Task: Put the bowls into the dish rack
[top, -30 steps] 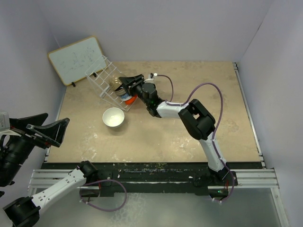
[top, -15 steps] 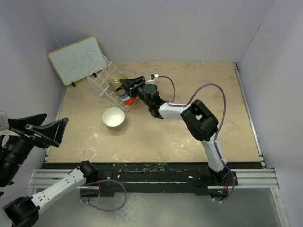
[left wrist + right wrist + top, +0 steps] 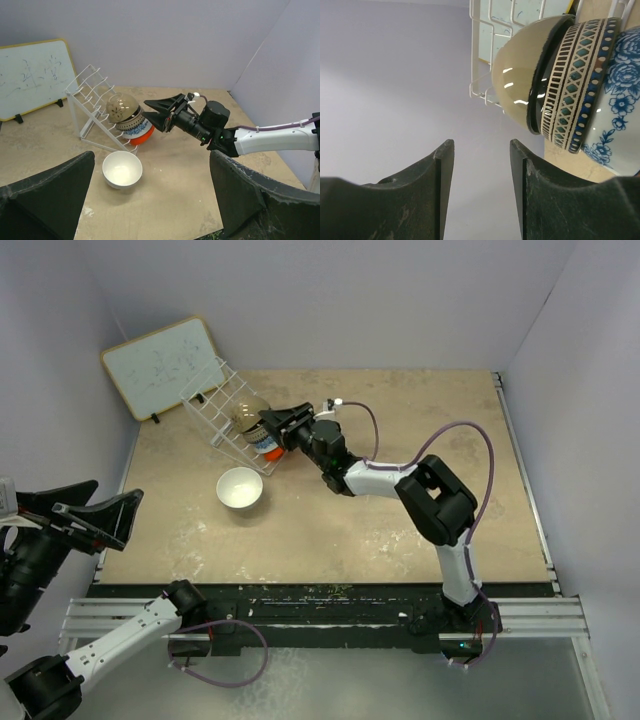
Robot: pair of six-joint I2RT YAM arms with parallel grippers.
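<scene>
The left gripper (image 3: 92, 510) hangs raised over the table's (image 3: 300, 530) near left corner. Its broad, matte black fingers (image 3: 50, 192) are spread fully apart and hold nothing. Far ahead of them and to their left, a flat wood-framed whiteboard (image 3: 165, 365) leans on the wall.

Ahead of those fingers stands the dish rack (image 3: 218, 405), thin white wire bent into slotted dividers and tilted back. A plain white bowl (image 3: 240, 487) sits upright on the table, round, smooth and empty, between the left fingers and the rack and apart from both.

In the rack's lower end four bowls lie nested on their sides. The glossy tan bowl (image 3: 520, 65) is outermost, and behind it a black bowl with a broad diamond band (image 3: 537, 100) shows. Next is the blue-and-white bowl (image 3: 615, 100), with flowers. The orange-red bowl (image 3: 146, 136) lies lowest.

The right gripper (image 3: 272, 423) points level at this stack. Its arm runs from the near right base through a bent elbow, with the white forearm reaching left. Its dark wedge-shaped fingers (image 3: 442, 165) stand partly apart with only the wall between them. The tan bowl is just past their tips, and contact cannot be told.
</scene>
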